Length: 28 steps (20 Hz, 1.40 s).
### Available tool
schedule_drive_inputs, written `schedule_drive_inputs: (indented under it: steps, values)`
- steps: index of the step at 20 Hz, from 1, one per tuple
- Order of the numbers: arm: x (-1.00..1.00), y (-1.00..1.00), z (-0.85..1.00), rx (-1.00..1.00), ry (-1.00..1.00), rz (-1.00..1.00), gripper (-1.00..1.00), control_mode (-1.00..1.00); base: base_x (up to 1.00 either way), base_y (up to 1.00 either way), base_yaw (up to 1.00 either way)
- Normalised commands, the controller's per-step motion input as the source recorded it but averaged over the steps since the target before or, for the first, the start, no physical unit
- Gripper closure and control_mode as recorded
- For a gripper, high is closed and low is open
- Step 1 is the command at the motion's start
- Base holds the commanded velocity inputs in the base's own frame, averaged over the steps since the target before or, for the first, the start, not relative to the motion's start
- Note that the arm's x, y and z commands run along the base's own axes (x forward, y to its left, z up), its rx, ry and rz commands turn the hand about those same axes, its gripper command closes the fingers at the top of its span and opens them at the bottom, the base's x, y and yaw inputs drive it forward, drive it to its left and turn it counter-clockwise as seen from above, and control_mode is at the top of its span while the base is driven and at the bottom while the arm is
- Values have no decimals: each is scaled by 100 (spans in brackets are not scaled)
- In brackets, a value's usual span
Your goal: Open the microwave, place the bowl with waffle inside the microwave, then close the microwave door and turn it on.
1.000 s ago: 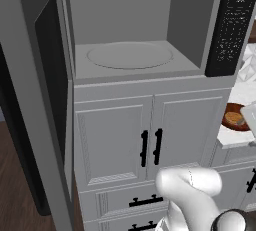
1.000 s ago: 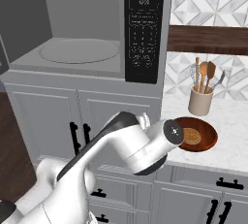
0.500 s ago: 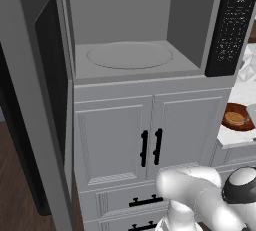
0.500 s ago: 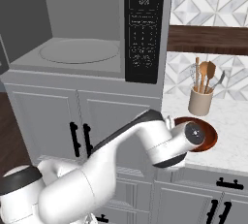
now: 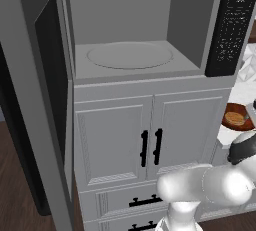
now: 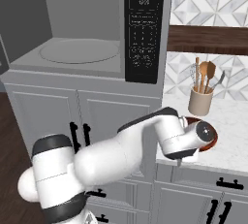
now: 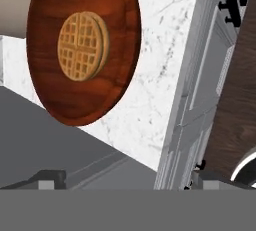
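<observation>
The end effector stands with its jaws spread wide and nothing between them, hanging over the bowl with waffle, which sits on the white marbled worktop to the right of the microwave; in the right base view the arm's wrist covers most of the bowl, leaving a strip of its rim showing. The microwave door is already swung out to the left and the round turntable lies bare, so the step in hand appears to be the reach for the bowl. The next move probably calls for lowering onto the near rim and pinching it, since the bowl is shallow and too wide to span, then lifting level so the waffle does not slide. The bowl sits close to the worktop's front edge, with the grey cabinet fronts dropping away just beyond it. A beige utensil crock stands behind the bowl near the tiled wall, so room is tighter at the back. The carry leftward must clear the black keypad panel before entering the cavity, which is wide and unobstructed.
</observation>
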Motion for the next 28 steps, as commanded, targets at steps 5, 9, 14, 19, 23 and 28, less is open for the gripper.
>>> schedule_drive_inputs:
  steps: [5,9,14,19,23,28]
  values:
    - [44,-61,-34,0,0,0,-100,-100,0,0,0]
    - [45,-50,-39,0,1,0,-100,-100,0,0,0]
    - [43,-52,-34,0,1,0,-100,-100,0,0,0]
    - [38,-49,-24,0,5,0,-100,-100,0,0,0]
    - [6,-7,-24,-1,5,0,-100,-100,0,0,0]
    - [2,4,-14,-7,5,0,100,-100,0,0,0]
